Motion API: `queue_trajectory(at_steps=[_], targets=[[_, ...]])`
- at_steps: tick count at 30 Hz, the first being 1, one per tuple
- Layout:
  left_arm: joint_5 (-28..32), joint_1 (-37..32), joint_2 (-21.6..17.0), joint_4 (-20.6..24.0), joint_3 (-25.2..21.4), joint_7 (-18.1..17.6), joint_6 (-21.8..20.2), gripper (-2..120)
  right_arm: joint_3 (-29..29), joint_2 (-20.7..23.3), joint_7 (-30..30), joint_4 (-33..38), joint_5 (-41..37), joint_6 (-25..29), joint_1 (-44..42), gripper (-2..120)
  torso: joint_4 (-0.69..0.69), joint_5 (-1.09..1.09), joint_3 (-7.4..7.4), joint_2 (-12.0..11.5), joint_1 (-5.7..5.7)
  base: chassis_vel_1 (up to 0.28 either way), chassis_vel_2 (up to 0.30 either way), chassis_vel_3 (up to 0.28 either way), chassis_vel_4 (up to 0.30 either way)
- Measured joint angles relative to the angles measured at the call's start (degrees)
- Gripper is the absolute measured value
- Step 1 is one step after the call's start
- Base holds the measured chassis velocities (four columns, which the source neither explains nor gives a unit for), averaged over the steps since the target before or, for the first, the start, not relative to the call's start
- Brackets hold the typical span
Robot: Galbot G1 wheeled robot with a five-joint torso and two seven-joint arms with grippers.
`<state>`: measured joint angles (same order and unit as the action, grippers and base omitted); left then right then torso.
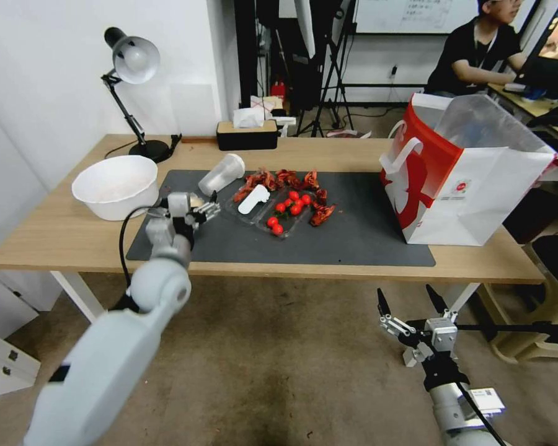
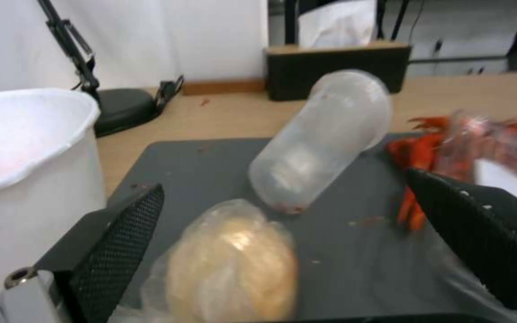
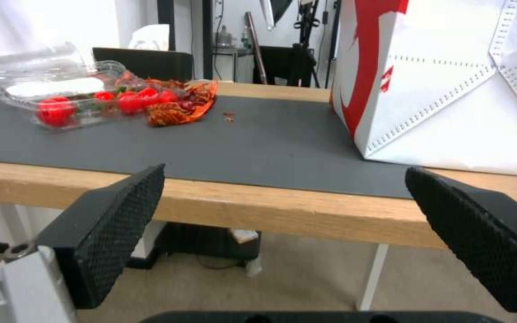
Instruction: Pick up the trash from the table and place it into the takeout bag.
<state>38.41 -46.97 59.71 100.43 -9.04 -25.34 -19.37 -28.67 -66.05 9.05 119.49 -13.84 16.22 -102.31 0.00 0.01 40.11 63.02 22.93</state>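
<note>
Your left gripper [image 2: 282, 233], jaws wide, straddles the clear bag with yellowish lump [image 2: 231, 264]; nothing is gripped yet.

Everything sits around the mat [image 1: 353, 229] on the tabletop [image 1: 56, 235]. On the mat's left end lie the bagged lump [image 2: 234, 264] and, behind it, a tipped cup [image 1: 221, 174]. A tray of tomatoes [image 1: 279, 214] lies mid-mat. The takeout bag [image 1: 465, 179] stands on its right end; a bowl [image 1: 115, 186] sits just left of the mat.

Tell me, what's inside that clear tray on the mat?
The clear tray holds red cherry tomatoes and a white flat piece. What lies under these is hidden.
</note>
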Motion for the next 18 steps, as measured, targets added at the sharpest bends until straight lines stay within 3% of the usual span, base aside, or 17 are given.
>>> queue_trajectory(at_steps=[1,8,13,18], targets=[[0.25,1.73,-0.27,-1.81,0.37,-0.04,-2.44,100,-0.03,-0.05,0.01,-0.31,0.0,0.1,-0.05,100,0.01,-0.01,0.0,0.0,0.0,0.0,0.0,0.0,0.0],[2.14,4.64,-0.89,-4.89,0.76,-0.06,-7.93,100,-0.14,-0.29,0.03,-0.91,0.03,0.57,-0.23,100,0.01,-0.02,0.0,0.0,0.0,0.0,0.0,0.0,0.0],[8.38,7.21,-1.45,-6.31,1.04,0.17,-13.69,100,-0.16,-0.41,0.05,-1.31,0.07,0.68,-0.21,100,0.01,0.0,-0.01,0.0,0.0,0.0,0.0,0.0,0.0],[10.84,9.87,-1.51,-8.58,2.02,0.34,-17.81,100,-0.03,-0.55,0.05,-1.37,0.25,0.72,-0.2,100,0.0,-0.01,0.0,0.01,0.0,0.0,0.0,0.0,0.0]])
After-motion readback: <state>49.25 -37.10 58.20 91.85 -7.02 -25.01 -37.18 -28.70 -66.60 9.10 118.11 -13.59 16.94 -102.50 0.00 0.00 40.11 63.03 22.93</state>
